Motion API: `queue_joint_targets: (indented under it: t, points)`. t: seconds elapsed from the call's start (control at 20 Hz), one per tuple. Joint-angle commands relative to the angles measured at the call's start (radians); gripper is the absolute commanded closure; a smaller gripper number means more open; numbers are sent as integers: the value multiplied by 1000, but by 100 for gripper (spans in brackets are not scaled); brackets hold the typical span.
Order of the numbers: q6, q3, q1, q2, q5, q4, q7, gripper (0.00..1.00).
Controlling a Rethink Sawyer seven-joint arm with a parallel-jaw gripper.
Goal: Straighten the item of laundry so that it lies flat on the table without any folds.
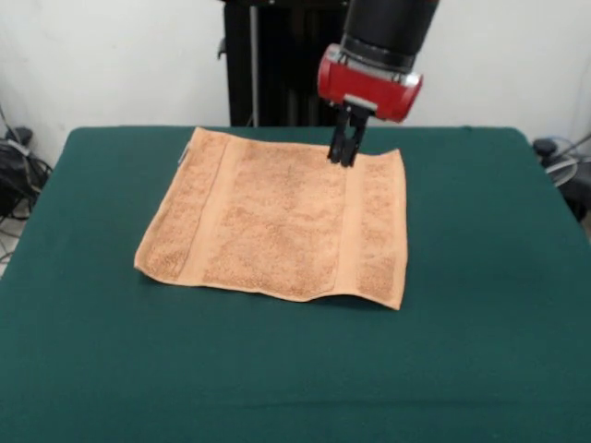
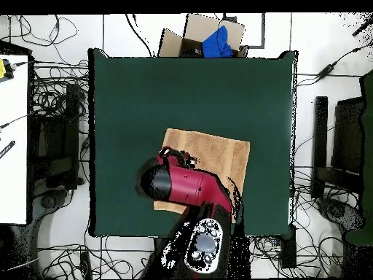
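Note:
The item of laundry [image 1: 277,217], an orange-tan terry towel, lies spread on the green table [image 1: 480,277], slightly left of the middle. Two flat woven bands run near its left and right edges. A small label [image 1: 184,153] sticks out at its far left corner. The near edge ripples slightly towards the right. My gripper [image 1: 343,159] hangs from the red wrist, fingers close together, tips well above the towel near the right band. In the overhead view the arm [image 2: 186,186] covers part of the towel [image 2: 218,154].
Green cloth [image 2: 146,95] surrounds the towel on all sides, widest on the side away from the robot. Beyond that table edge stands a cardboard box [image 2: 191,36] with something blue in it. Cables cover the floor [image 2: 55,95], and a white bench [image 2: 13,131] stands alongside.

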Motion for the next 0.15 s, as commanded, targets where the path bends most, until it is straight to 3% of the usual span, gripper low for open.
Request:
queue_joint_targets:
  t: [0.05, 0.15]
  points:
    - [147, -16, 30, -61, 77, 125, 258, 100]
    - [151, -12, 31, -58, 86, 120, 252, 100]
